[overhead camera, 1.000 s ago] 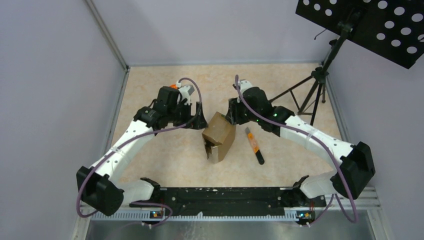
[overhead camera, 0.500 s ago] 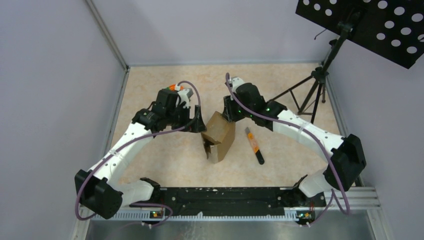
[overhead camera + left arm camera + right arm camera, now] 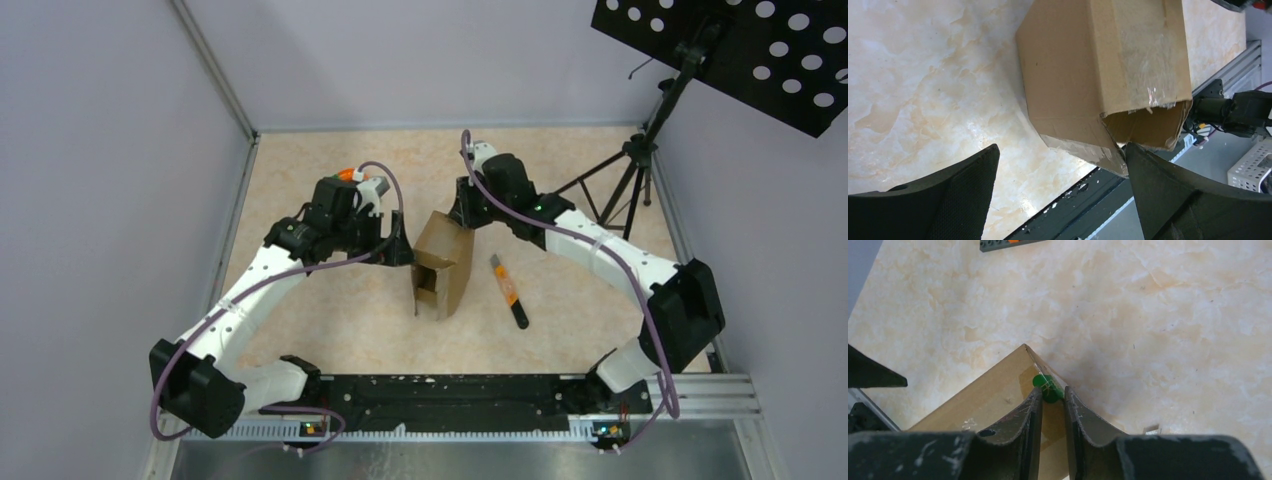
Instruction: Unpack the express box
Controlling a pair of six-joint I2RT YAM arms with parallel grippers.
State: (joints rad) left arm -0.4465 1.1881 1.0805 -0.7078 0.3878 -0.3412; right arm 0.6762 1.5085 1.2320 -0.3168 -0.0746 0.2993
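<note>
The express box (image 3: 443, 262) is a small brown carton lying mid-table, its open end turned toward the near edge. In the left wrist view the express box (image 3: 1098, 70) shows a clear tape seam and an open, torn end at the lower right. My left gripper (image 3: 396, 250) is wide open just left of the box, the box's lower corner between its fingers (image 3: 1060, 149). My right gripper (image 3: 463, 216) is at the box's far end, nearly shut on the cardboard edge (image 3: 1052, 391). A small green piece (image 3: 1043, 381) sits at its fingertips.
A black and orange utility knife (image 3: 509, 291) lies right of the box and its blade tip shows at the lower right of the right wrist view (image 3: 1003, 244). A tripod stand (image 3: 625, 185) with a perforated black panel (image 3: 740, 50) stands at the back right. The black rail (image 3: 450, 388) runs along the near edge.
The box has swung round and tipped so its open end faces the near edge more squarely. My right gripper moved back and slightly right with the box's far end. The left gripper barely moved.
</note>
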